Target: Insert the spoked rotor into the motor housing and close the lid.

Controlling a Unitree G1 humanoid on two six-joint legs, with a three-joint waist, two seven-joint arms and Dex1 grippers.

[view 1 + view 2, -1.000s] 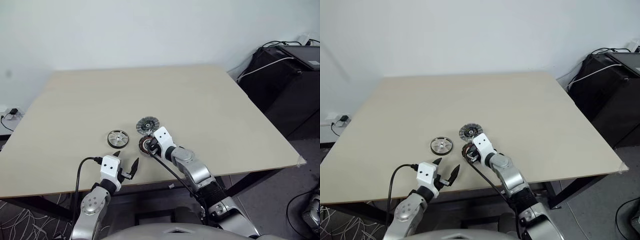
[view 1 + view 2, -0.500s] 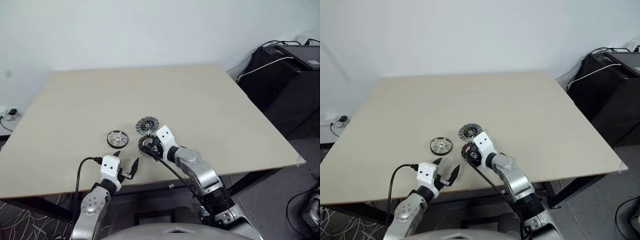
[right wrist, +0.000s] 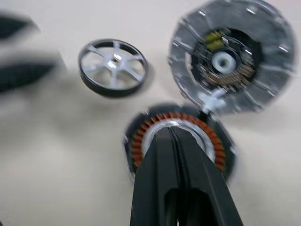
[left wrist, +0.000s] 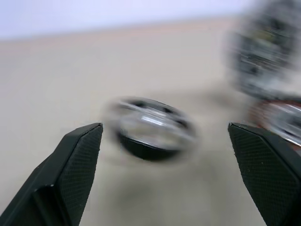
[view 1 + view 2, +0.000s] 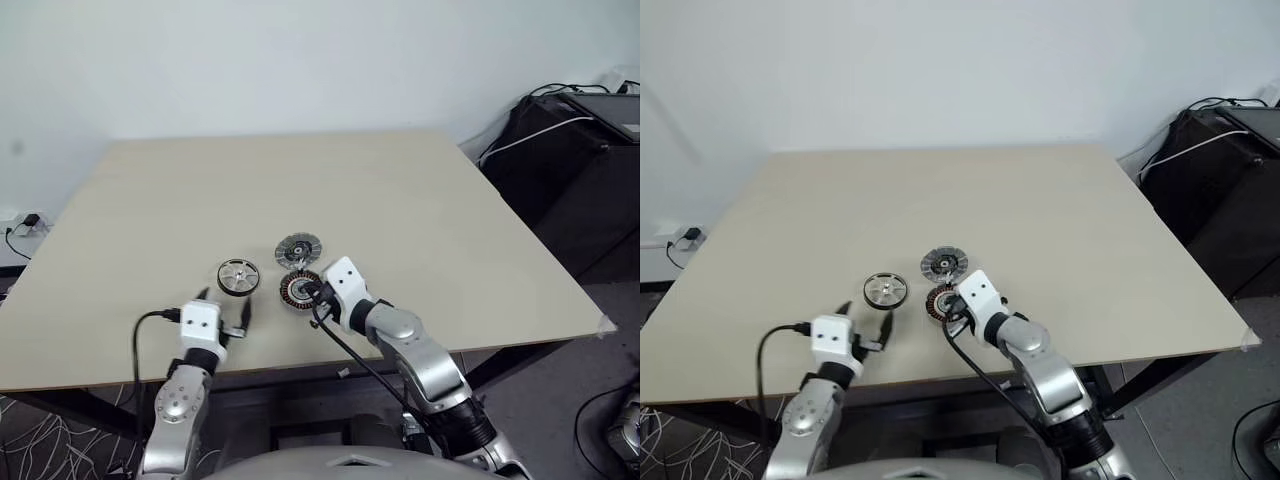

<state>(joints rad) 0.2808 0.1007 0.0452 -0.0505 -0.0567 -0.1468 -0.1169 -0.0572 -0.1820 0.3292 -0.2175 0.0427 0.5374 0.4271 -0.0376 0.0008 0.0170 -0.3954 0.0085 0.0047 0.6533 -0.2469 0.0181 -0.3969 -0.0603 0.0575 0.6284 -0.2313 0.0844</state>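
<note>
**Three parts loose on the table, neither gripper holding one**

Three discs lie close together near the front of the table (image 5: 420,200): the rotor (image 5: 237,276) to the left, the housing (image 5: 298,290) just beside it, and the lid (image 5: 297,247) just behind the housing, its rim seeming to touch or overlap the housing's in the right wrist view.

The right gripper (image 3: 175,136) has its fingers pressed together with nothing between them, tips poised over the housing's pale centre; whether they touch it I cannot tell. The left gripper (image 5: 222,315) stands with fingers wide apart, aimed level at the rotor, which sits ahead of it and framed between the two fingers (image 4: 70,165), not yet enclosed.

Risks, as I judge them:
- The rotor is flat and thin; fingers closing too high would likely slip over its rim or skid it away.
- The closed right fingertips could drag the housing sideways, knocking the lid.
- The grippers work near each other, so reaching for the rotor may bring a collision.
</note>
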